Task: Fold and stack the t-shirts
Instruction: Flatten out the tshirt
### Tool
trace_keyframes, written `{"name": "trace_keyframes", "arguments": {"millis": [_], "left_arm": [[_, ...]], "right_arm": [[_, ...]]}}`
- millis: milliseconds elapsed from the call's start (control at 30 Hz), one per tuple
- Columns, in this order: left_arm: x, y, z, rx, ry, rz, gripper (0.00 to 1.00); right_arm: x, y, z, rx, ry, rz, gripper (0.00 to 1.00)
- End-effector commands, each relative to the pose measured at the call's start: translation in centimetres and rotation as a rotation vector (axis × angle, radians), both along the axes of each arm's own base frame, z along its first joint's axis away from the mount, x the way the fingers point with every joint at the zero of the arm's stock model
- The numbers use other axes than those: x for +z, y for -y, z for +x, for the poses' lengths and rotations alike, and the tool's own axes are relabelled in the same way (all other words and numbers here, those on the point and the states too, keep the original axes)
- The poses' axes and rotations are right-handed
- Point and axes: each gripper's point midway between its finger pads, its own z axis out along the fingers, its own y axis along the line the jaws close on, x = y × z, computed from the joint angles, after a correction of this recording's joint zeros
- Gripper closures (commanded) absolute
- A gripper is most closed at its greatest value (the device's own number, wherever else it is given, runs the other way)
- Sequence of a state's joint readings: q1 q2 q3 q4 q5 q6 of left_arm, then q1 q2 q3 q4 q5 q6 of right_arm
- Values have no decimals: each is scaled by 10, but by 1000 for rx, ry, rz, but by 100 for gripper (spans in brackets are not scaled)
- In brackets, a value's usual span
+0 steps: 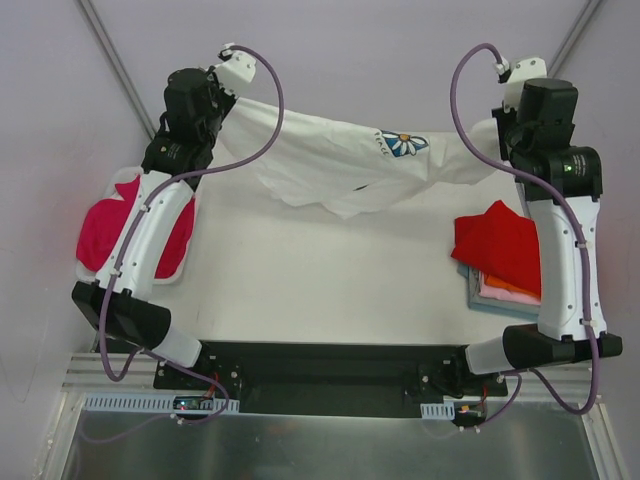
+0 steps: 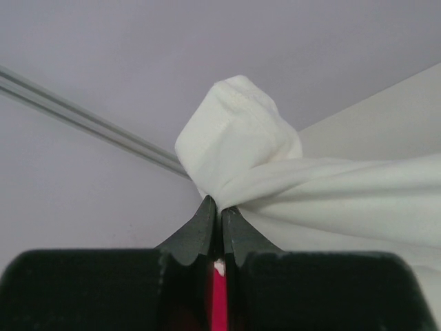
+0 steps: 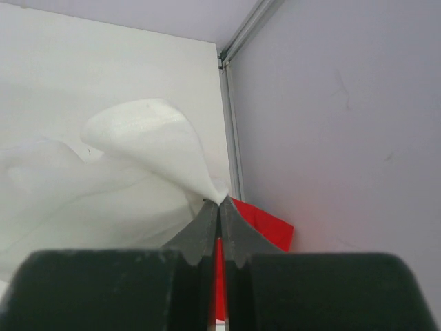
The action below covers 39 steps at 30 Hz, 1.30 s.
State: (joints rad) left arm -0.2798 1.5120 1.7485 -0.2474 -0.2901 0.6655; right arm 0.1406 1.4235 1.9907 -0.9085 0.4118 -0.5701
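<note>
Top external: white t-shirt (image 1: 340,165) carries a blue daisy print (image 1: 405,143) with dark lettering (image 1: 385,141) just left of it; the letters are too small to read. No other writing can be read.

Left arm (image 1: 150,230) reaches from the near-left base up to the far-left corner, wrist bent inward. Right arm (image 1: 565,250) mirrors it on the far right. Both wrists are raised over the counter (image 1: 330,300).

Left pincer (image 1: 226,98) is clamped on one end of the white tee and right pincer (image 1: 497,127) on the other. The cloth hangs between the two pincers, sagging in the middle, its lowest fold touching or just above the counter; cannot tell which.

Left wrist: left pincer (image 2: 214,203) jaws are pressed together, with a bunched knot of white cloth (image 2: 238,138) standing up from the tips and the rest trailing off to the right.

Right wrist: right pincer (image 3: 219,205) jaws are pressed together on a thin corner of white cloth (image 3: 148,138), which curls up and to the left of the tips.

Red t-shirt (image 1: 500,245) lies nearward of the right pincer, on top of a stack with orange (image 1: 515,290) and light-blue (image 1: 488,302) layers, touching the right arm's side. The red cloth (image 3: 265,224) also shows just right of the tips in the right wrist view.

Magenta t-shirt (image 1: 100,235) lies nearward of the left pincer, partly under the left arm.
</note>
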Motion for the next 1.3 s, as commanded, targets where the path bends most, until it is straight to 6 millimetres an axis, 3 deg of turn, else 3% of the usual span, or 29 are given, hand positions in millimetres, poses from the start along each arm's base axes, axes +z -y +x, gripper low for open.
{"name": "trace_keyframes", "arguments": {"millis": [0, 133, 233, 400, 467, 500, 567, 600, 667, 700, 733, 800, 900, 1033, 1200, 1267], "left_arm": [[47, -12, 3, 35, 133, -11, 100], [28, -7, 45, 57, 95, 8, 100], [27, -6, 65, 74, 99, 16, 100], [24, -5, 77, 82, 95, 37, 100], [15, -4, 71, 66, 72, 37, 100], [10, -2, 66, 54, 59, 37, 100], [-19, 5, 51, 10, -7, 52, 100], [-52, 10, 44, -9, -77, 73, 100], [-66, 15, 27, -34, -106, 88, 100], [-95, 21, 19, -57, -169, 110, 100], [-94, 21, 8, -67, -165, 107, 100], [-107, 24, -8, -85, -190, 97, 100], [-108, 28, -25, -104, -186, 92, 100], [-69, 21, -41, -94, -95, 66, 100], [-37, 18, -33, -74, -32, 79, 100], [-36, 19, -23, -69, -32, 80, 100]], "right_arm": [[17, 15, 6, -51, 53, -36, 99], [9, 15, 35, -65, 48, -26, 99], [16, 17, 49, -83, 72, -25, 99], [23, 13, 55, -72, 97, 0, 99], [21, 11, 46, -64, 90, 20, 99], [11, 8, 42, -50, 62, 29, 99], [8, 4, 29, -28, 60, 46, 99], [-11, 1, 26, -12, 6, 51, 99], [-26, -2, 18, 1, -39, 61, 99], [-31, -5, 11, 16, -53, 71, 99], [-45, -6, 6, 22, -91, 74, 99], [-48, -8, -5, 34, -90, 89, 99], [-54, -9, -17, 40, -105, 94, 99], [-34, -7, -34, 40, -57, 97, 99], [-13, -3, -30, 28, -5, 80, 99], [-21, -3, -16, 23, -36, 71, 99]]}}
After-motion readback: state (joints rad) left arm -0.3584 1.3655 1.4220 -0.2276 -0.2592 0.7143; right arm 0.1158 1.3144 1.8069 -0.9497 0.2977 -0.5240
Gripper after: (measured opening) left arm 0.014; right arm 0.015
